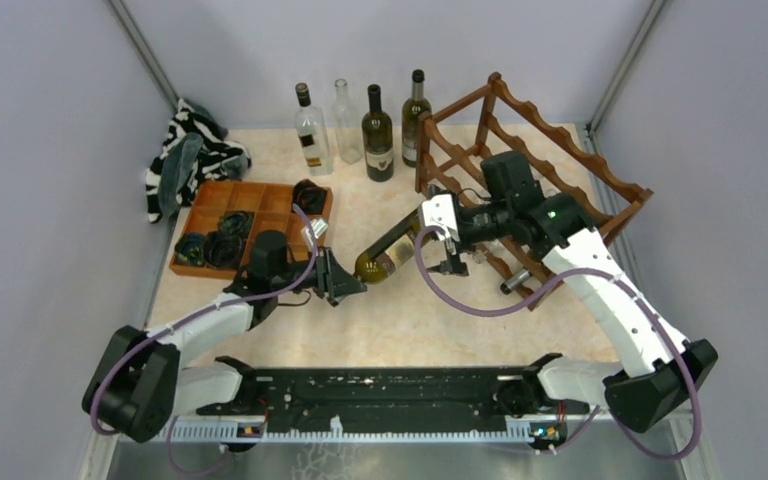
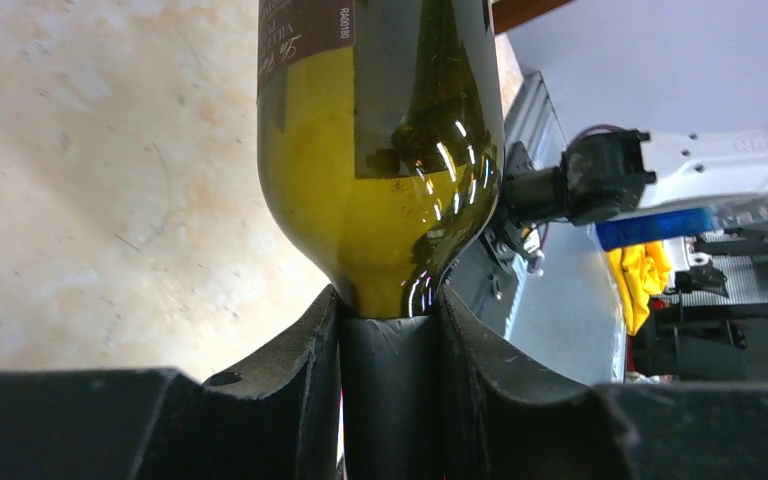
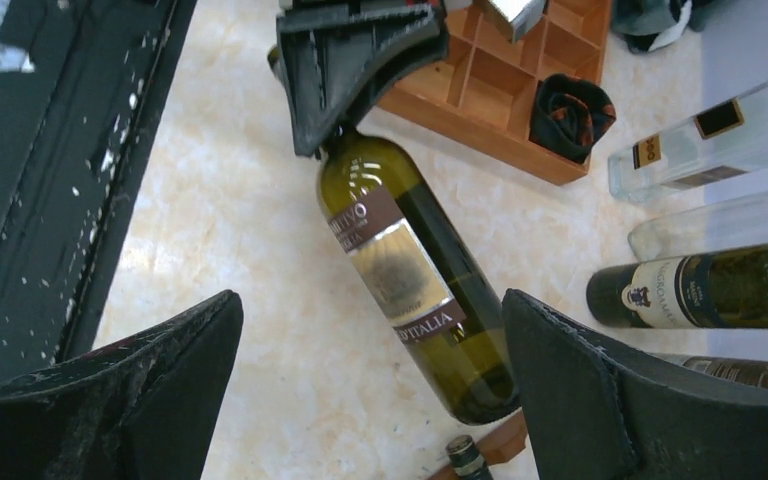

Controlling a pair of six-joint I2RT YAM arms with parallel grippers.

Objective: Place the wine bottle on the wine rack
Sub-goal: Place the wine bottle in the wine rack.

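**Jaws split: left clamped on the neck, right wide open**

Left gripper (image 1: 345,280) pinches narrow on the neck of the bottle (image 1: 388,250), which slants across the table (image 1: 400,320) between the arms, base toward the rack (image 1: 460,102). Whether it rests or hangs I cannot tell. Right gripper (image 1: 432,245) stands wide open just by the base, gripping nothing. By my reading the bottle is fetched but not racked; handover and placing are left. Glossy olive-green glass, brown-and-silver label; dark reddish wood, scalloped rails.
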